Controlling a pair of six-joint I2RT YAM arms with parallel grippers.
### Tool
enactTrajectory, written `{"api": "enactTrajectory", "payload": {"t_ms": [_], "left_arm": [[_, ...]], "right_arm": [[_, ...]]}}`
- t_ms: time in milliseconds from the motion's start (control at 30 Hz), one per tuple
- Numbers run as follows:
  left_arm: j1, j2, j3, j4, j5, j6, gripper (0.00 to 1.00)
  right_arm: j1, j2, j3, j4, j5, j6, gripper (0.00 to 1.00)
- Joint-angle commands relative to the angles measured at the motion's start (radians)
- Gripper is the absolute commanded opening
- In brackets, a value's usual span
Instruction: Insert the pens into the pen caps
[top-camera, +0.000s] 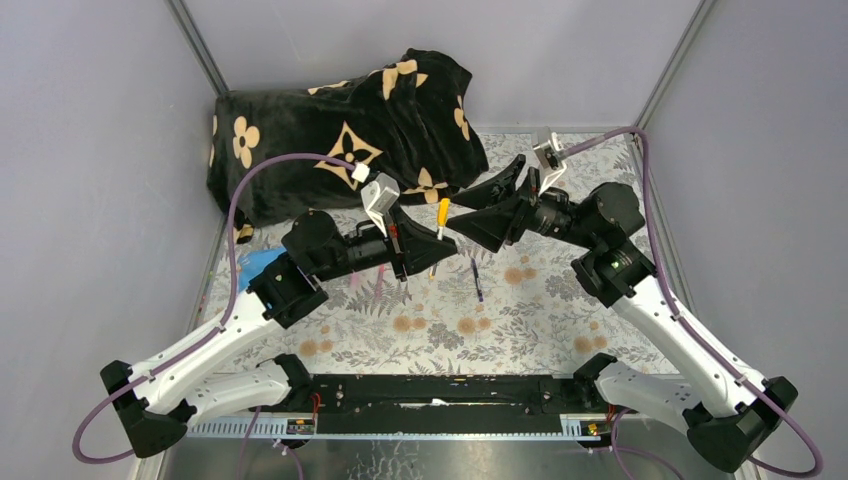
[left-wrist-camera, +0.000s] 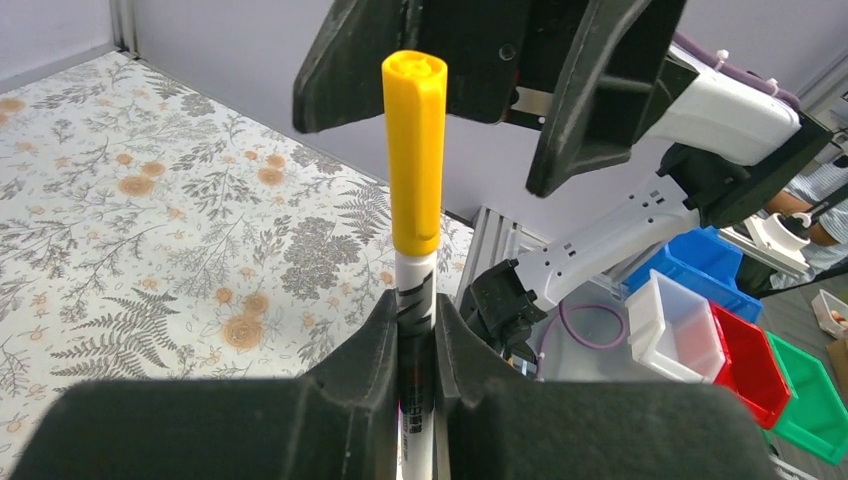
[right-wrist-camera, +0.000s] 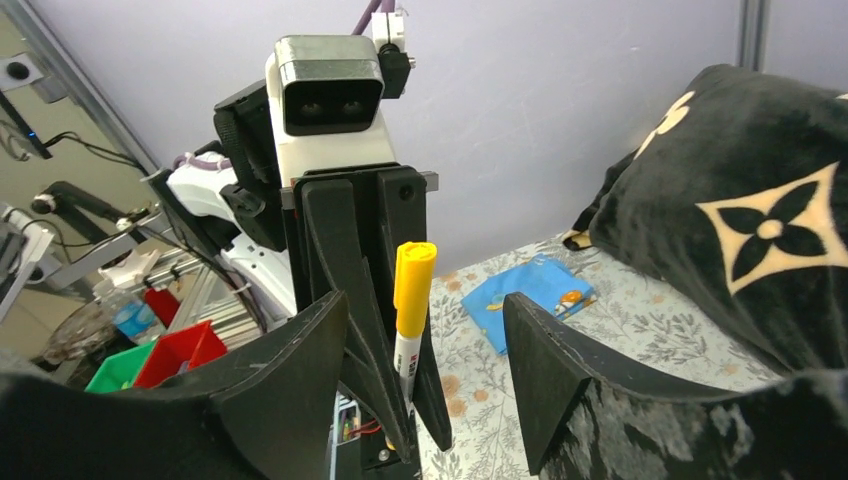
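Top view looks down; both close wrist views share the pen (left-wrist-camera: 414, 285).

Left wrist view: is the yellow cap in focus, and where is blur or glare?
Left wrist view: yellow cap on the white pen sharp, faint sheen only; left gripper's fingers near the lens soft. Right wrist view: right gripper's fingers dark, blurred.

The left arm (top-camera: 205, 348) and right arm (top-camera: 665, 320) had white lower shells and black joints, each trailed by a purple cable (top-camera: 234, 215). The left hand (top-camera: 443, 243) and right hand (top-camera: 488, 200) were matte black, with broad wedge-shaped fingers (right-wrist-camera: 570, 385). A white-and-grey camera (right-wrist-camera: 322, 95) sat on the left wrist. A green light (top-camera: 613, 264) glowed on the right arm.
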Motion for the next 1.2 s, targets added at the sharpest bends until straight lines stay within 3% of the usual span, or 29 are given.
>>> {"api": "enactTrajectory", "payload": {"t_ms": [0,100,367,700,1167], "left_arm": [[-0.001,0.001,0.039,0.038,0.064,0.024,0.0],[0.0,0.012,0.045,0.039,0.094,0.026,0.0],[-0.001,0.026,0.054,0.042,0.127,0.028,0.0],[-0.004,0.044,0.07,0.045,0.162,0.028,0.0],[-0.005,0.043,0.069,0.047,0.141,0.03,0.0]], "right_arm": [[-0.01,0.009,0.061,0.09,-0.089,0.048,0.65],[-0.011,0.014,0.052,0.13,-0.099,0.078,0.65],[-0.012,0.027,0.031,0.213,-0.139,0.14,0.47],[-0.011,0.058,0.03,0.256,-0.156,0.172,0.35],[-0.012,0.059,0.013,0.21,-0.14,0.125,0.1]]}}
